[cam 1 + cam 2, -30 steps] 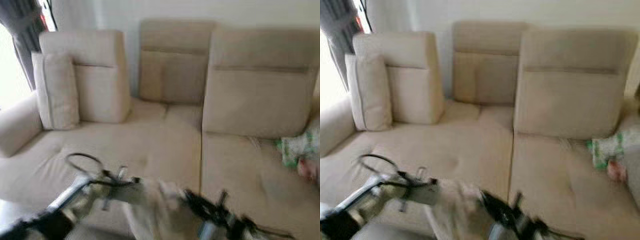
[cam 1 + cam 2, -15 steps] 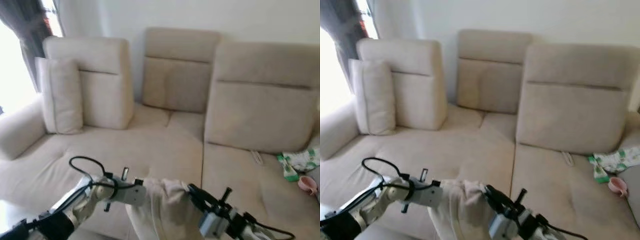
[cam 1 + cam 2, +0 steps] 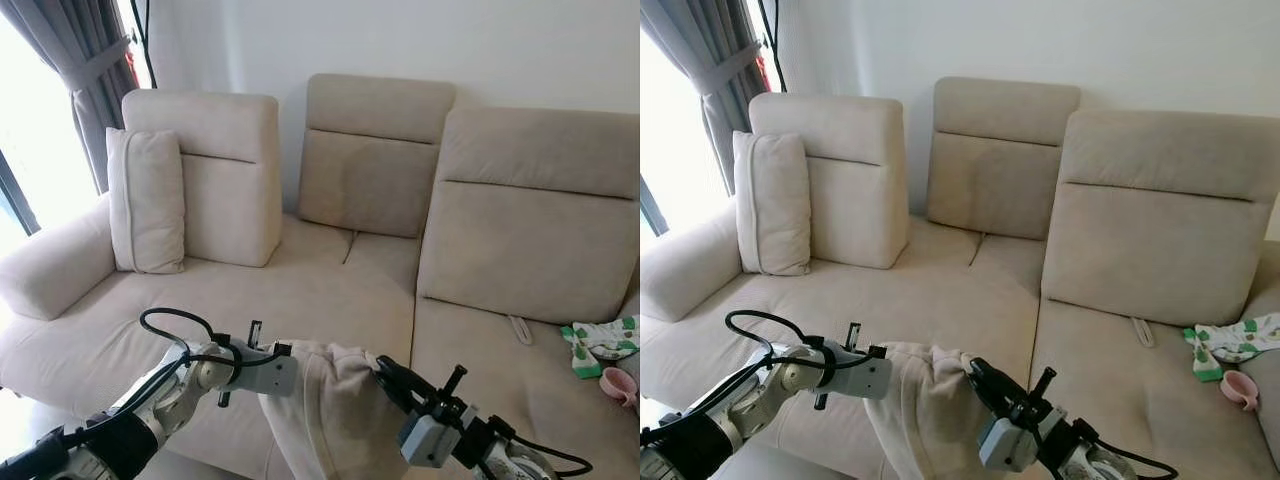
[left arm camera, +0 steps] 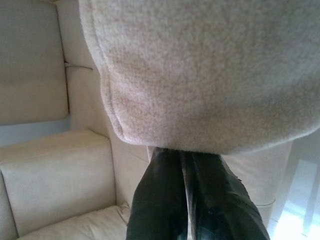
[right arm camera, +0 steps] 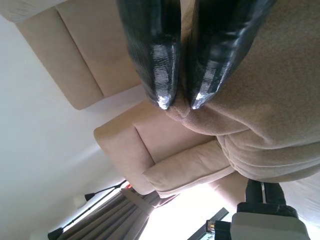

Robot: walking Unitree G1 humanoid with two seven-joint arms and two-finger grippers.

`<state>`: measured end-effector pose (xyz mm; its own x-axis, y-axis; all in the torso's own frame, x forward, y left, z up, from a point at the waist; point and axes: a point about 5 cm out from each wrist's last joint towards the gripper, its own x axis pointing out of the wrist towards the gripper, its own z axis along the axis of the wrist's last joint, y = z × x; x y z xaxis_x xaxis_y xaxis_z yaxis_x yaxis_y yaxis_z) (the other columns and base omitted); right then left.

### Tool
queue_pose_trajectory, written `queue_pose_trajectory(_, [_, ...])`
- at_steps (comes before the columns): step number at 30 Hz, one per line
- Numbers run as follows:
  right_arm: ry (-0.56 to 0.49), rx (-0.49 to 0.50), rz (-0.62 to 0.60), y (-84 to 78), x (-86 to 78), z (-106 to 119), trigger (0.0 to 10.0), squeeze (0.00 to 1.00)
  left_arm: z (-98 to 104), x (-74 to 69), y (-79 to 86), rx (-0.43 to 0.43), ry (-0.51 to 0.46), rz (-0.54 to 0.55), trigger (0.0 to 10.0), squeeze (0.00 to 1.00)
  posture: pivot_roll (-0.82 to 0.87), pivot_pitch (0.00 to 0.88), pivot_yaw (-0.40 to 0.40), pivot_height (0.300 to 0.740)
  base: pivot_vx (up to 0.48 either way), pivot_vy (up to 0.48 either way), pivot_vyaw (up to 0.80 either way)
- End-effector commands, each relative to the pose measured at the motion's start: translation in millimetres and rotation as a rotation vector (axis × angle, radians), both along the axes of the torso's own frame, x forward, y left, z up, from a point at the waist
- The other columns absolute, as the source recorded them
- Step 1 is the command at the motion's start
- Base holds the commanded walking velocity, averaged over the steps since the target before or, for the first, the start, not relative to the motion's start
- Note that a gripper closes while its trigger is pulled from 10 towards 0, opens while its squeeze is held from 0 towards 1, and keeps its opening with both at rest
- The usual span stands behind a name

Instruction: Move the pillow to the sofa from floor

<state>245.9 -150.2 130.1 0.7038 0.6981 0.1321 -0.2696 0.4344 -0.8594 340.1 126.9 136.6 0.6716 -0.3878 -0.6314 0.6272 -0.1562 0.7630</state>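
1. The pillow [image 3: 325, 415] is hanging in the air between the two grippers, just in front of the sofa [image 3: 300, 300] and off the floor, its lower part drooping out of view.
2. The left gripper [image 3: 290, 362] is pinching the pillow's upper left edge; in its wrist view the black fingers [image 4: 165, 200] are lying pressed together under the cloth.
3. The right gripper [image 3: 385, 372] is clamping a fold at the upper right corner; its fingertips [image 5: 162, 97] are nearly meeting, with fabric bunched between them.
4. The pillow is looking soft and light: it is sagging and creasing between the two holds, and its fleecy cover is wrinkling at the pinches. It is probably not fragile, but the limp cloth could slip from a shallow pinch.
5. The top corners seem the best places to hold it, gripping deep into the seam so that the filling is hanging below.
6. A second pillow [image 3: 146, 200] is standing upright against the left backrest, and a green-patterned cloth [image 3: 600, 345] and a pink cup [image 3: 622, 382] are lying at the sofa's right end, well apart from the carried pillow.
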Motion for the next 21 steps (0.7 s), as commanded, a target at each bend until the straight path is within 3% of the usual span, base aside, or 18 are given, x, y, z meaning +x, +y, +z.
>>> queue_pose_trajectory(1, [-0.080, 0.050, 0.044, 9.4, 0.4, 19, 10.0, 0.00, 4, 0.8, -4.3, -0.012, -0.026, -0.025, 10.0, 0.00, 0.16, 0.000, 0.003, 0.740, 0.000, 0.000, 0.00])
queue_pose_trajectory(9, [-0.054, 0.101, 0.003, 5.8, 4.3, 21, 10.0, 0.00, 10, 2.8, -14.5, -0.097, -0.046, -0.035, 10.0, 0.00, 0.16, 0.000, 0.003, 0.740, 0.000, 0.000, 0.00])
queue_pose_trajectory(18, [-0.046, 0.105, 0.004, 7.4, 3.4, 20, 10.0, 0.00, 6, 0.0, -16.8, -0.095, -0.029, -0.047, 10.0, 0.00, 0.16, 0.000, 0.004, 0.740, 0.000, 0.000, -0.66])
queue_pose_trajectory(21, [-0.044, 0.109, 0.008, 8.1, 3.1, 20, 10.0, 0.00, 6, -0.3, -16.9, -0.094, -0.027, -0.049, 10.0, 0.00, 0.16, 0.000, 0.006, 0.740, 0.000, 0.000, 0.00])
